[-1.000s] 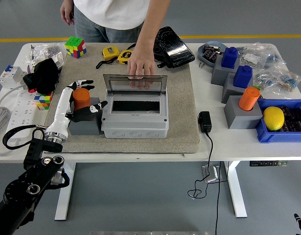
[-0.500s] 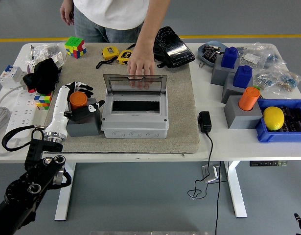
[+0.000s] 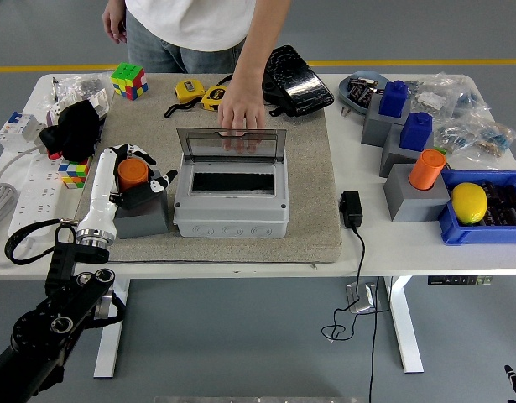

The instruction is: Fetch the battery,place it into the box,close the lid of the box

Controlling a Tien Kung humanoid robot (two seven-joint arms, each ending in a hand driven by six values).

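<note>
Your left hand [image 3: 133,175] has closed in on the orange battery [image 3: 132,173] over the last second: the fingers were spread off to its sides, now they curl round the cylinder from behind and from the right, so I'd call it clamped, grasp made, lift not begun. The battery has shifted a little to the left and toward the near edge, along with its block; it stands upright in the grey holder block [image 3: 142,217] near the bench's left end, just beside the grey box [image 3: 231,204]. The forearm runs up from the lower left corner, wrist angled in toward the block, thumb side facing the box. A person's hand [image 3: 240,111] holds the clear lid [image 3: 231,144] open at the far edge of the box, slot exposed. The right hand is just visible at the lower right corner. Fetch step nearly done; placing and lid closing remain.
</note>
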